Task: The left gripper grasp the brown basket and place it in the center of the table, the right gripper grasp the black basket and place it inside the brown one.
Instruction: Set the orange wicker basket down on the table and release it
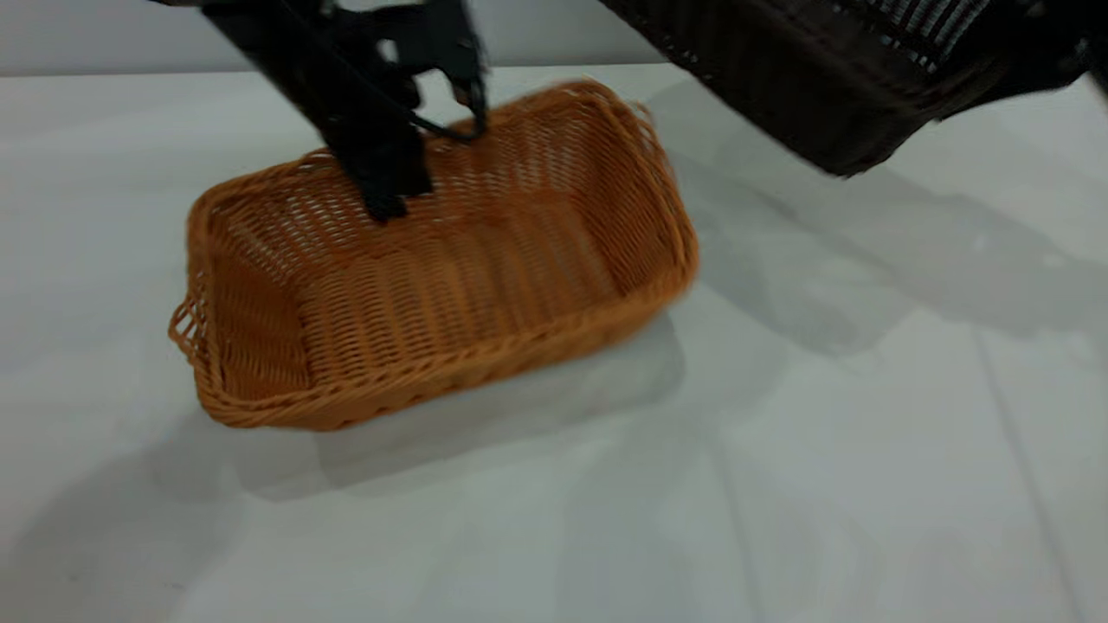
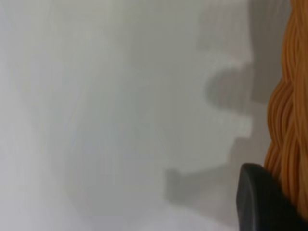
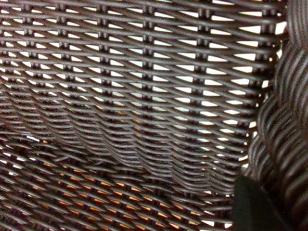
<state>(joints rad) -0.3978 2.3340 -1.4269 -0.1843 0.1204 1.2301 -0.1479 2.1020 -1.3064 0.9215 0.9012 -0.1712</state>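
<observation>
The brown basket is left of the table's middle, its right end raised a little above its shadow. My left gripper reaches down from above and is shut on its far long rim, one finger inside the basket. In the left wrist view a black finger presses the braided orange rim. My right gripper holds the black basket tilted in the air at the top right, above and beyond the brown one. The right wrist view shows its dark weave and one finger at its rim.
The white tabletop stretches wide in front and to both sides of the baskets. Shadows of the arms and baskets fall on it at the right. Orange shows through the black basket's weave in the right wrist view.
</observation>
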